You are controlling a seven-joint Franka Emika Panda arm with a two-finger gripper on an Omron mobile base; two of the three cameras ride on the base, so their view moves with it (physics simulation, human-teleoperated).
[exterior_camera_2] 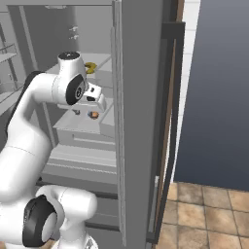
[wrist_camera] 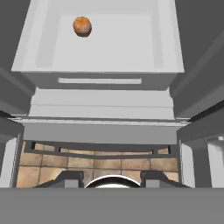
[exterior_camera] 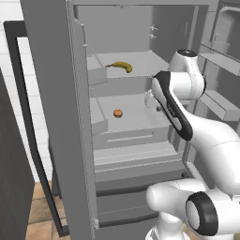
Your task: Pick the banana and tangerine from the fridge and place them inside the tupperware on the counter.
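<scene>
Our two-finger gripper (wrist_camera: pixel 112 180) comes first: its small dark tips are spread wide apart and hold nothing. We think they are open because we have not reached any fruit yet. It hangs in front of the fridge and looks down and in, so we can find what to grab.

Next, the biggest thing is the tall grey fridge (exterior_camera: pixel 56 117). Its doors stand open, so our white arm (exterior_camera: pixel 197 126) can reach the shelves inside. The arm bends in from the 4 o'clock side of the left base view.

On the top shelf lies the small curved yellow banana with brownish tips (exterior_camera: pixel 121 66), near 12 o'clock in that view. It rests flat on its side, so it will not roll.

One shelf down, in the shallow light grey tray (wrist_camera: pixel 166 52), sits the small round orange tangerine (wrist_camera: pixel 82 26). In the hand view it is at about 11 o'clock, well apart from our fingertips (wrist_camera: pixel 71 178). The tray's low walls would stop it from rolling away.

Both fruits are in the fridge, so nothing is packed yet.
</scene>
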